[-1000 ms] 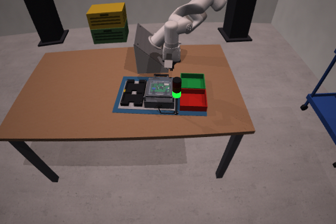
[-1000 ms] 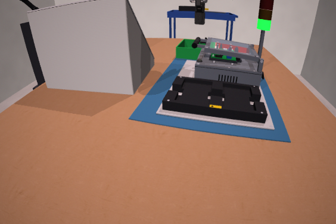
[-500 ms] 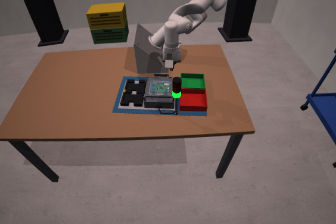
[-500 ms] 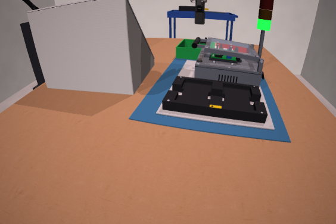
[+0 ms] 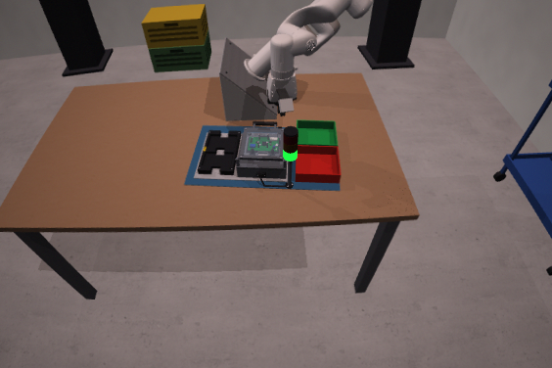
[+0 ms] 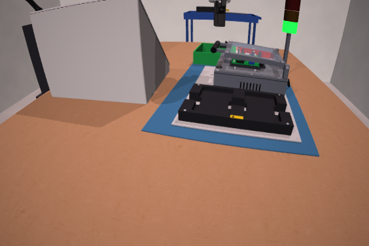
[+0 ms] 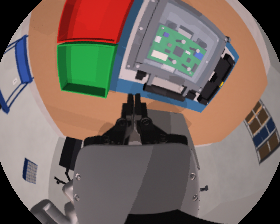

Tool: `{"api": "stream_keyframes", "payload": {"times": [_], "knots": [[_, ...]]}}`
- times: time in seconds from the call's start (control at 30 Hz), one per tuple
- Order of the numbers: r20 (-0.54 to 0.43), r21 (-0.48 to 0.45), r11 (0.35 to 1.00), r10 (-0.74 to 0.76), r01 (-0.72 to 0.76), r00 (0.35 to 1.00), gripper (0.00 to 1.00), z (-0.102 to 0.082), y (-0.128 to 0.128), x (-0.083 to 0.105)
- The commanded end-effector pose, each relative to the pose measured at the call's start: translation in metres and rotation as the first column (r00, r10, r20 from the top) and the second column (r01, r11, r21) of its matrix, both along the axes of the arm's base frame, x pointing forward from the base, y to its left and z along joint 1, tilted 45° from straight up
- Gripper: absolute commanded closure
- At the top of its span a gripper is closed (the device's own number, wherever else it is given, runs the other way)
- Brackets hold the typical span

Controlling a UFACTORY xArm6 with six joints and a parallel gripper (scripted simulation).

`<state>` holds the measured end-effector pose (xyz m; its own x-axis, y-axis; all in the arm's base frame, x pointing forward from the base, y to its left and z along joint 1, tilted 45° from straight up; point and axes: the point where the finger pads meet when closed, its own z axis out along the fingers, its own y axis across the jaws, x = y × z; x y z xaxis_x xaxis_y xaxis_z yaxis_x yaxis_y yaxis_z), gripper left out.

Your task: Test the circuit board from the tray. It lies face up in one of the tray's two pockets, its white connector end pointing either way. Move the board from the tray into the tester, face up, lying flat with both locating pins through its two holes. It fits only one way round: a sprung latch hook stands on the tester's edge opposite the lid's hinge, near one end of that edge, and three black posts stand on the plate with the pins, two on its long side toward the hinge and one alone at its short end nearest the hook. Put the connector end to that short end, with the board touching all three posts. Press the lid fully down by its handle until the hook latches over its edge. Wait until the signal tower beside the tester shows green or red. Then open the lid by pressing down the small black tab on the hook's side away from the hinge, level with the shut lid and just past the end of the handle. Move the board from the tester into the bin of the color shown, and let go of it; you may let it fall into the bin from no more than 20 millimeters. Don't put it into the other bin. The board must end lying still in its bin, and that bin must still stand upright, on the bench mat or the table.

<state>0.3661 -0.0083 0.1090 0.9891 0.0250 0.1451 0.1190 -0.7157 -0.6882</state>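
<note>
So: signal tower (image 6: 290,27) shows green, so the board (image 5: 260,143) is bound for the green bin (image 5: 317,133), not the red bin (image 5: 318,164).

Board is in the tester (image 6: 252,80), face up under the clear lid (image 6: 253,54). In the ext view the lid looks slightly raised on the handle (image 6: 216,47) side; can't tell for sure if the hook is off it. If it's not, you need the tab press first.

Handling, my read: board is thin, stiff, light. Flat PCB w/ components on top, so don't pinch across the face. Take it by the two long edges, mid-length, clear of the white connector end. It sits on two pins against three posts, so lift straight up before any sideways move or it'll bind. Edges are smooth, so expect some slip if the grip is off-centre.

Gripper (image 6: 219,17): fingers fully together, nothing between them, touching nothing. It hangs well above the tester's handle side, between tester and green bin per the ext view. Wrist cam shows the closed fingers pointing at the tester edge, w/ both bins to one side.

You must open the fingers wide before going for the board. Tray (image 6: 235,112) pockets look vacant.
</note>
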Motion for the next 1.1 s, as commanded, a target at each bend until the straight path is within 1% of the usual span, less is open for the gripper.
{"api": "stream_keyframes", "payload": {"times": [0.0,0.1,0.17,0.27,0.43,0.67,0.73,0.87,1.07], "knots": [[0.121,-0.019,0.993,0.115,-0.114,0.986,1.0,0.0007,-0.0009,0.0009],[0.183,-0.037,0.984,0.181,-0.177,0.966,1.0,0.0007,-0.0009,0.0009],[0.183,-0.037,0.984,0.181,-0.177,0.966,1.0,0.0007,-0.0009,0.0009],[0.266,-0.068,0.963,0.27,-0.261,0.925,1.0,0.0007,-0.0009,0.0009],[0.353,-0.112,0.93,0.366,-0.35,0.861,1.0,0.0007,-0.0009,0.0009],[0.465,-0.192,0.865,0.497,-0.464,0.733,1.0,0.0007,-0.0009,0.0009],[0.465,-0.192,0.865,0.497,-0.464,0.733,1.0,0.0007,-0.0009,0.0009],[0.53,-0.258,0.807,0.577,-0.531,0.621,1.0,0.0007,-0.0009,0.0009],[0.587,-0.338,0.734,0.654,-0.59,0.477,1.0,0.0007,-0.0009,0.0009]]}}
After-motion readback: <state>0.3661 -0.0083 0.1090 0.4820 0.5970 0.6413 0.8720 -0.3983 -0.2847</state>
